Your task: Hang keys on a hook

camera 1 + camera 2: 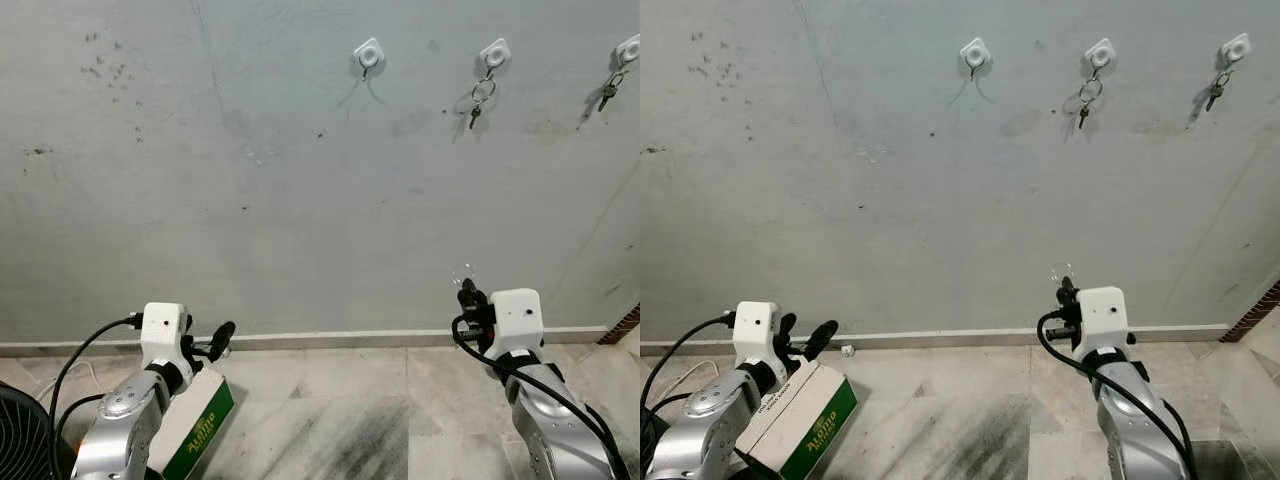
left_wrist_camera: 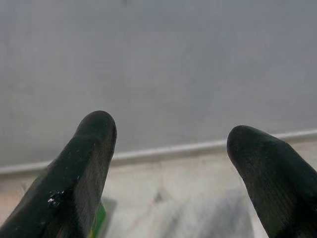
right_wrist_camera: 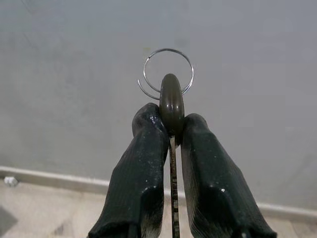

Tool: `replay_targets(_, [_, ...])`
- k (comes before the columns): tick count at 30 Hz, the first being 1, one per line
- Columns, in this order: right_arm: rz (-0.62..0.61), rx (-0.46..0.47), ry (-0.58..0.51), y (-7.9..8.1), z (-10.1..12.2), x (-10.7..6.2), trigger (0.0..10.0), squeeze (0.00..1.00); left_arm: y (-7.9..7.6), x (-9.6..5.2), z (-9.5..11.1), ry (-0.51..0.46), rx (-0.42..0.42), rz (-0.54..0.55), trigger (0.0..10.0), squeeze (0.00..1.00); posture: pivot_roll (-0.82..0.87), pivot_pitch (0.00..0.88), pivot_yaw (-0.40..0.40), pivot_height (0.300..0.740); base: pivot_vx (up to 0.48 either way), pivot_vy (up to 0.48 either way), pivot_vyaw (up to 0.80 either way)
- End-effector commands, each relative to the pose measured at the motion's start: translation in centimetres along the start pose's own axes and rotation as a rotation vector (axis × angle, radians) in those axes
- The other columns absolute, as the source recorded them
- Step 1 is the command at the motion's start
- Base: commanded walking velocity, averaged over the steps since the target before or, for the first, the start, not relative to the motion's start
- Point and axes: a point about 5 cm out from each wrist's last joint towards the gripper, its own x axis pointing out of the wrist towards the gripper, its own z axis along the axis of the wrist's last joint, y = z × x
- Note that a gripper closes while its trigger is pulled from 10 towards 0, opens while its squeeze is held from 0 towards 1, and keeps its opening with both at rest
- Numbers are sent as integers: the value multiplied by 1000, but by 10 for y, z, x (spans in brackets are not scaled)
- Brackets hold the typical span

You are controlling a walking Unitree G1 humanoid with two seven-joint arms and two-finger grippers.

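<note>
My right gripper is shut on a key with a thin wire ring sticking up past the fingertips. In the eye views that gripper is low on the right, well below the wall hooks, with the ring above it. Three white hooks line the wall's top: the left hook is bare, the middle hook carries keys, the right hook carries keys. My left gripper is open and holds nothing, low at the left.
A green and white box lies on the tiled floor under my left arm. A black round object sits at the lower left corner. A white skirting strip runs along the base of the grey wall.
</note>
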Motion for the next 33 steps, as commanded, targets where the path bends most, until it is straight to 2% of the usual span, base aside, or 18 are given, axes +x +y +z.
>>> replay_targets(1, [31, -18, -75, 7, 18, 4, 10000, 0, -2, 3, 18, -86, 45, 11, 10000, 0, -61, 21, 52, 740, 0, 0, 0])
replay_targets(3, [73, -26, -156, 19, 41, 8, 10000, 0, -10, 5, 45, -232, 59, 31, 10000, 0, -62, 21, 52, 740, 0, 0, 0])
replay_targets(5, [94, -33, -185, 24, 50, 10, 10000, 0, -14, 5, 53, -272, 73, 37, 10000, 0, -61, 19, 48, 740, 0, 0, 0])
replay_targets(6, [117, -33, -218, 30, 59, 11, 10000, 0, -22, 4, 61, -323, 79, 29, 10000, 0, -59, 19, 47, 740, 0, 0, 0])
replay_targets(8, [131, -42, -243, 33, 67, 12, 10000, 0, -32, 2, 65, -356, 119, -3, 10000, 0, -59, 19, 47, 740, 0, 0, 0])
replay_targets(11, [135, -41, -257, 35, 71, 13, 10000, 0, -40, 1, 67, -369, 137, -33, 10000, 0, -60, 20, 43, 740, 0, 0, 0])
replay_targets(13, [145, -36, -281, 36, 79, 11, 10000, 0, -56, -5, 69, -401, 148, -74, 10000, 0, -60, 22, 36, 740, 0, 0, 0])
replay_targets(17, [151, -40, -286, 37, 81, 9, 10000, 0, -64, -9, 71, -416, 137, -88, 10000, 0, -62, 23, 33, 740, 0, 0, 0])
replay_targets(22, [161, -56, -291, 40, 83, 9, 10000, 0, -81, -14, 68, -413, 132, -162, 10000, 0, -60, 26, 31, 740, 0, 0, 0])
replay_targets(29, [161, -55, -281, 41, 83, 9, 10000, 0, -87, -15, 64, -394, 121, -174, 10000, 0, -64, 28, 31, 740, 0, 0, 470])
replay_targets(33, [158, -55, -271, 40, 81, 8, 10000, 0, -88, -14, 65, -394, 109, -185, 10000, 0, -68, 28, 30, 740, 69, 0, 0])
